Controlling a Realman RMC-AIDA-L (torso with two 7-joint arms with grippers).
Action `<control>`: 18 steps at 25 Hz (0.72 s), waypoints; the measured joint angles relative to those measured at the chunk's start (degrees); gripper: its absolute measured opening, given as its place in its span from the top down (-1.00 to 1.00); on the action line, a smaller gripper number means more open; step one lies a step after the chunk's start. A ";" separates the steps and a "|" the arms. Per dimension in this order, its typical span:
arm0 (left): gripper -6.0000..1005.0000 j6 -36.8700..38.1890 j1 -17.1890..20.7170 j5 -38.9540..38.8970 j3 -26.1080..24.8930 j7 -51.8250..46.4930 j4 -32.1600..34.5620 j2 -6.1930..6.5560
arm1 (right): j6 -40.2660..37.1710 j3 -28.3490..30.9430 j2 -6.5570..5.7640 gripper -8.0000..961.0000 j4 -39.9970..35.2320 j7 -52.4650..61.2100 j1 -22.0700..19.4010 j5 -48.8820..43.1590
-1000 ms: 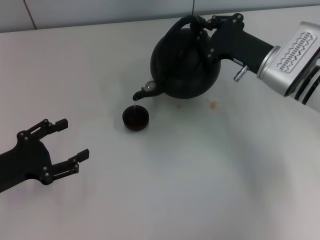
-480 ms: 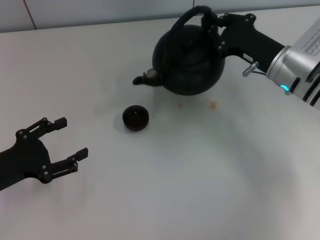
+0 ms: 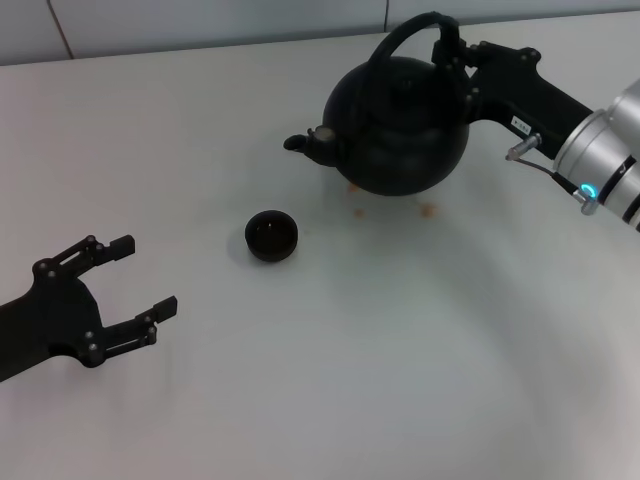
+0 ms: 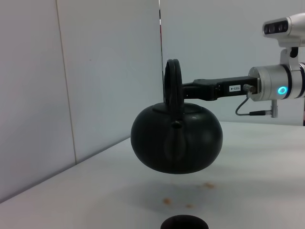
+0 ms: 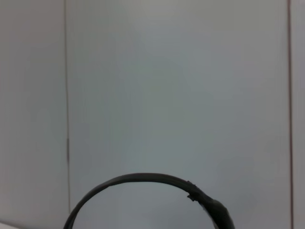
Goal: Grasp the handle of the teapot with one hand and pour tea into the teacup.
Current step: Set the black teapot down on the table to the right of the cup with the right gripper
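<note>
**Teapot held level above the desk, cup apart**

The right gripper (image 3: pixel 452 45), at the far right, has its jaws clamped on the handle's right side, below the top of the arch. The teapot (image 3: pixel 400 125) hangs from it roughly upright, spout pointing left; the left wrist view shows it clear of the desk (image 3: pixel 330 380), with a shadow beneath. A few small brownish spots lie on the desk below and just near of the pot. The teacup (image 3: pixel 271 236) stands nearer and to the left of the spout, apart from it; its contents look dark, though I cannot tell whether it holds tea. The left gripper (image 3: pixel 125 290) rests at the near left, jaws apart, holding nothing.
</note>
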 joint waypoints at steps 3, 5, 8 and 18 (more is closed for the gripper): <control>-0.70 0.00 0.00 0.00 0.05 0.00 0.01 0.00 | 0.02 0.18 0.00 0.79 0.41 0.07 -0.51 0.75; -0.70 0.00 0.00 0.00 0.10 0.00 0.11 0.00 | 0.03 0.12 0.01 0.79 1.17 0.08 -1.08 0.97; -0.70 0.00 0.00 0.00 0.13 0.00 0.13 0.00 | 0.06 -0.17 0.00 0.79 1.66 0.08 -1.21 0.96; -0.70 0.00 0.00 0.00 0.20 0.05 0.23 0.00 | 1.60 -0.47 -0.12 0.79 3.32 0.12 -1.33 0.44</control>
